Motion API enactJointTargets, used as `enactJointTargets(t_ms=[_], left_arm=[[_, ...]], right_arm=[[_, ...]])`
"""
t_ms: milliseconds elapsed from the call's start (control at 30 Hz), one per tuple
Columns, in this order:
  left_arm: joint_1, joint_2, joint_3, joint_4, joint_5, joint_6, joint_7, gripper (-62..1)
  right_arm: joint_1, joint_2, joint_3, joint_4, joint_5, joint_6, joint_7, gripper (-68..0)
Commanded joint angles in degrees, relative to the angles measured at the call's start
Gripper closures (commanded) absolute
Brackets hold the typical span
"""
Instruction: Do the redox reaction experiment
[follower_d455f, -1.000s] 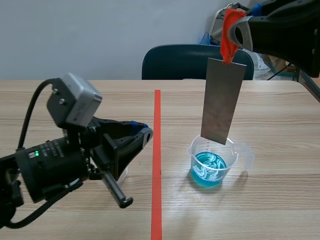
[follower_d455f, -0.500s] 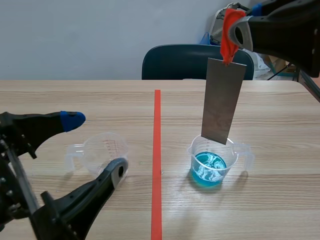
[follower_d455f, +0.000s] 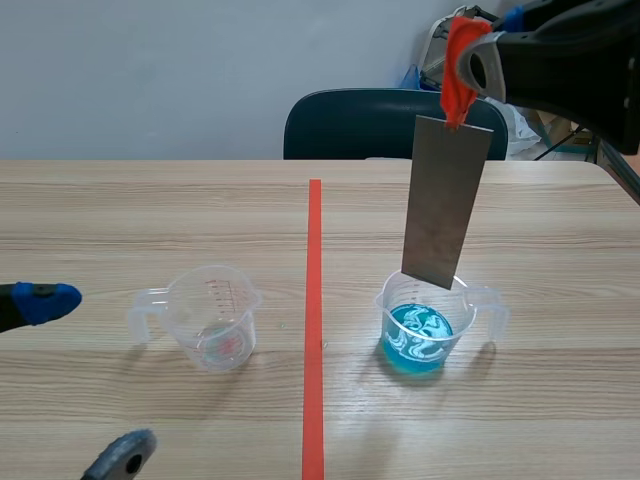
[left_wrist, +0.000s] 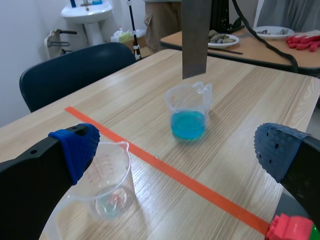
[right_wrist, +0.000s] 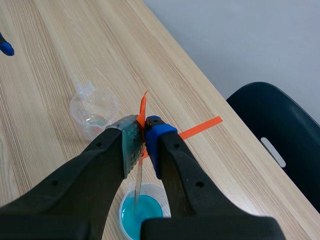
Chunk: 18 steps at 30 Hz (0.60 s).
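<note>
Dip step, by the look of it: gripping metal plate (follower_d455f: 446, 200) in clenched right end effector (right_wrist: 142, 145), just over blue-solution beaker (follower_d455f: 425, 325) toward tabletop's (follower_d455f: 550, 220) right edge. Left end effector (left_wrist: 175, 150) released beside clear beaker (follower_d455f: 212, 320). Next, likely: lower straight, clear of rim.

Black right gripper (right_wrist: 141, 145), one pad blue, one grey-green, clamps a dull grey metal strip (follower_d455f: 445, 200) with an orange-red tab (follower_d455f: 458, 75). Under it a clear cup (follower_d455f: 425, 330) holds bright blue liquid swirled white. The left gripper's (left_wrist: 177, 147) dotted pads (left_wrist: 80, 147) are blue; beside one, a transparent red-marked cup (left_wrist: 107, 185).
</note>
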Motion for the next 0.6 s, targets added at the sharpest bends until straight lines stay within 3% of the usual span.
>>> enactJointTargets(t_ms=[0,400,567], left_arm=[[1.5,0.1,-0.7,1.4,-0.5,0.0,-1.2,-62.3],[10.0,0.2,-8.3,1.4,-0.7,0.6,-1.8,-62.3],[12.9,0.2,-10.6,1.4,-3.1,0.6,-3.0,-62.3]], right_arm=[[0.7,0.8,0.7,0.3,0.4,0.4,0.9,-0.6],[0.7,0.8,0.7,0.3,0.4,0.4,0.9,-0.6],[0.7,0.8,0.7,0.3,0.4,0.4,0.9,-0.6]])
